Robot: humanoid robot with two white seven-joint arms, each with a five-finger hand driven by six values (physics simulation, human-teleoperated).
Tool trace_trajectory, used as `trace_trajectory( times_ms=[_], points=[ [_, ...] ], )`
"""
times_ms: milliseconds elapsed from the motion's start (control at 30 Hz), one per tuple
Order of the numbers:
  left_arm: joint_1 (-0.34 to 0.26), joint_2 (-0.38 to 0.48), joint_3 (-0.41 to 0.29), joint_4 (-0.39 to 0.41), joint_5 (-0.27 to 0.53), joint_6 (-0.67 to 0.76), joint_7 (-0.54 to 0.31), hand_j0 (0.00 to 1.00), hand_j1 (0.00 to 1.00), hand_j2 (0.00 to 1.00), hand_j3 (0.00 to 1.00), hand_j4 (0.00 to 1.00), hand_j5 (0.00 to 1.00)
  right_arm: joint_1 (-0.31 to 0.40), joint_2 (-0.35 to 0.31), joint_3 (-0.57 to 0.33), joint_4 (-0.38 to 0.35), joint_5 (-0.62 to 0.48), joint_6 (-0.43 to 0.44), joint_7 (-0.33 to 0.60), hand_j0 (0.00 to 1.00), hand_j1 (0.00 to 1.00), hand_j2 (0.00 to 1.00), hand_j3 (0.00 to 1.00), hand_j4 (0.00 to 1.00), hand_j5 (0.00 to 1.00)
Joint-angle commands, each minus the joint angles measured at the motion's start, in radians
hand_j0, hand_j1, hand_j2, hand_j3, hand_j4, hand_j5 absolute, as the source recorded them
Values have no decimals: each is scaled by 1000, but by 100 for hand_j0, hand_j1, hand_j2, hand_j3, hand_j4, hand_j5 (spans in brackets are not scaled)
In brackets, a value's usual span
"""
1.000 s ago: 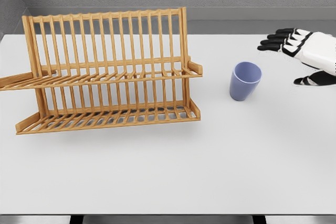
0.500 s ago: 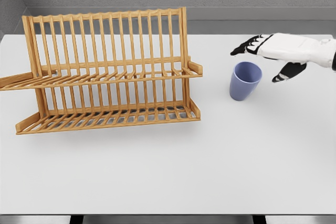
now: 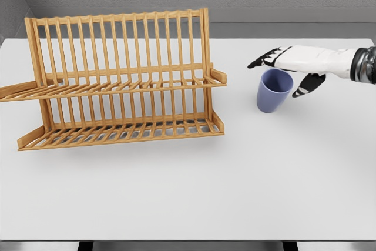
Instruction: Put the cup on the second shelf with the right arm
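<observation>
A blue-purple cup stands upright on the white table, to the right of the wooden two-tier dish rack. My right hand reaches in from the right edge and hovers just above the cup's rim. Its black-tipped fingers stretch leftward past the far side of the rim, and the thumb hangs down on the cup's right side. The hand is open and holds nothing. The rack's upper shelf and lower shelf carry nothing. The left arm is out of view.
The rack's upper shelf juts out to the left edge of the picture. A grey wall runs behind the table. The table's front edge lies near the bottom of the picture.
My right hand has moved left and slightly down, from the far right of the table to just over the cup. The cup and the rack have not moved.
</observation>
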Motion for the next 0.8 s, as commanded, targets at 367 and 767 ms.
trace_trajectory(
  times_ms=[367, 767],
  points=[
    [0, 0, 0, 0, 0, 0, 0, 100, 100, 100, 100, 100, 100, 0, 28, 31, 71, -5, 2, 0, 100, 100, 100, 100, 100, 100],
    [0, 0, 0, 0, 0, 0, 0, 100, 100, 100, 100, 100, 100, -18, 48, 67, 105, -4, 4, 0, 81, 81, 81, 81, 81, 81]
  ],
)
